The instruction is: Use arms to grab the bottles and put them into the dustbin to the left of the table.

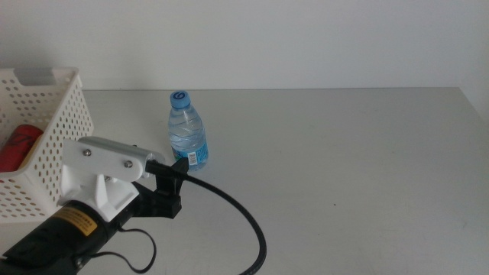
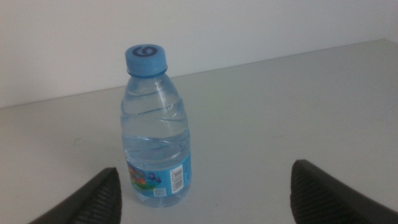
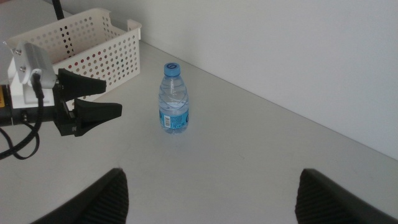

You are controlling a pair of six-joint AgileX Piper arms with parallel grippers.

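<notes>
A clear water bottle [image 1: 187, 128] with a blue cap stands upright on the grey table [image 1: 344, 153]. My left gripper [image 1: 177, 172] sits just short of it on the near side, open. In the left wrist view the bottle [image 2: 155, 130] stands ahead of the left gripper [image 2: 208, 199], nearer one jaw, not between them. The white perforated dustbin [image 1: 38, 145] stands at the table's left and holds a red can [image 1: 19, 145]. My right gripper [image 3: 211, 199] is open and far back, looking at the bottle [image 3: 173, 98], the dustbin [image 3: 87, 43] and the left gripper [image 3: 112, 95].
A black cable [image 1: 244, 221] loops from the left arm across the table's near part. A white wall runs behind the table's far edge. The right arm does not show in the middle view.
</notes>
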